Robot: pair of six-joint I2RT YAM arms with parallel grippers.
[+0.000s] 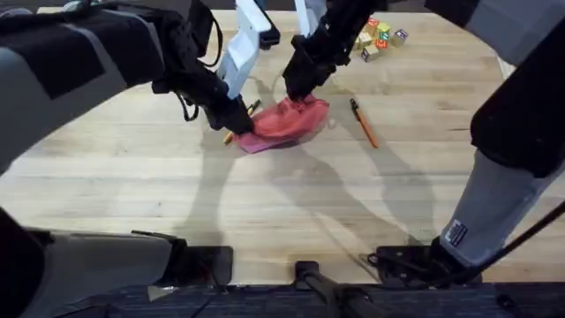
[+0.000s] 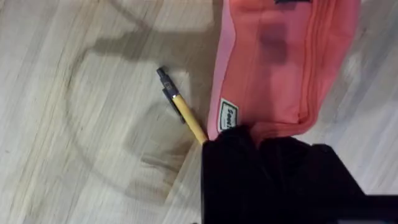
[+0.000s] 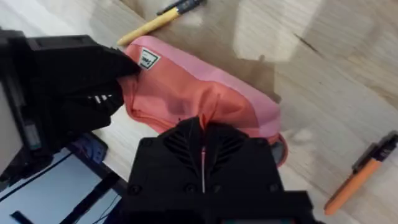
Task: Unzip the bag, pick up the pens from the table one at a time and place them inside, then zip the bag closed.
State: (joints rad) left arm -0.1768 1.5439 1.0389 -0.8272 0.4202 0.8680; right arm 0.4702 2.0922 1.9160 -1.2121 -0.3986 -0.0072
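Observation:
The pink bag (image 1: 284,122) is held up above the table (image 1: 291,203), bunched up between both grippers. My left gripper (image 1: 237,119) is shut on the bag's left end (image 2: 273,68), beside the label. My right gripper (image 1: 300,90) is shut on a pinch of fabric along the bag's top (image 3: 199,102), near the zipper line. The yellow pen (image 2: 185,113) lies on the wood right beside that left end, partly under my left gripper (image 3: 74,81). It also shows as the yellow pen (image 3: 155,17). The orange pen (image 1: 364,124) lies to the right of the bag, apart from it, and shows again as the orange pen (image 3: 357,182).
Several coloured toy blocks (image 1: 380,37) sit at the back right of the table. Bare wood stretches in front of the bag towards the arm bases.

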